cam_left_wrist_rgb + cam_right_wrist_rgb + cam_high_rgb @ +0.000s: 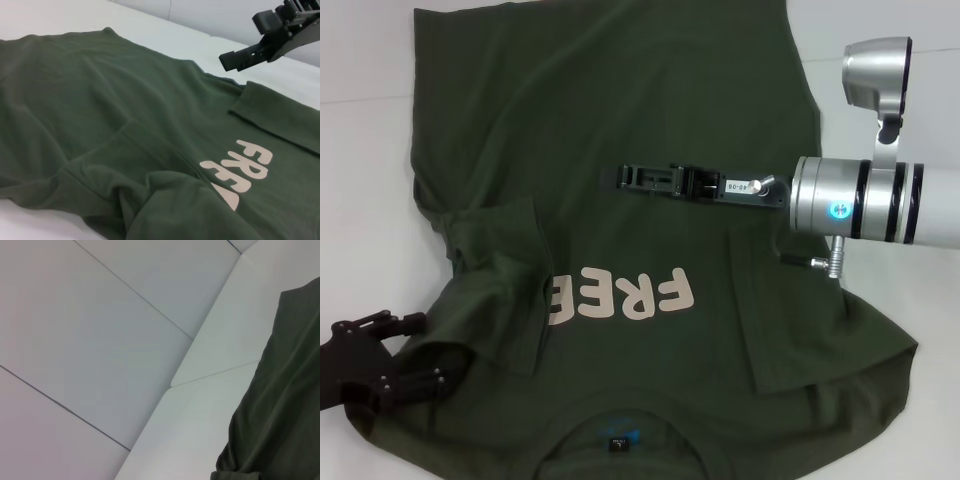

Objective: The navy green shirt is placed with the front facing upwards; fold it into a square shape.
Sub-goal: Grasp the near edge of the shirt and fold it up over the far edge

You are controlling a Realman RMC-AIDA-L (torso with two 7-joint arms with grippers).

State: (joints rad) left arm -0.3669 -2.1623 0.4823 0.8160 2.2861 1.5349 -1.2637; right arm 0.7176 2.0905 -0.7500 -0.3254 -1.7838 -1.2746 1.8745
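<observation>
Olive navy green shirt point(620, 180) lies beneath right gripper point(630, 178); jaws open.

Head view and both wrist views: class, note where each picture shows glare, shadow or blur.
Head view: bright sheen on the right arm's silver housing; the navy green shirt evenly lit. Left wrist view: soft shadows in the folds, the nearest cloth looks softer. Right wrist view: flat light on the pale table, no glare.

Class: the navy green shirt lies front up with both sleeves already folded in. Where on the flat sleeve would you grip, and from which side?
Grip the outer hem of the flat sleeve on the navy green shirt, coming in from the robot's right, probably. That edge lies folded in on top of the shirt, so a finger can slip under. The right gripper hovers mid-shirt; the left gripper is at the other sleeve.
</observation>
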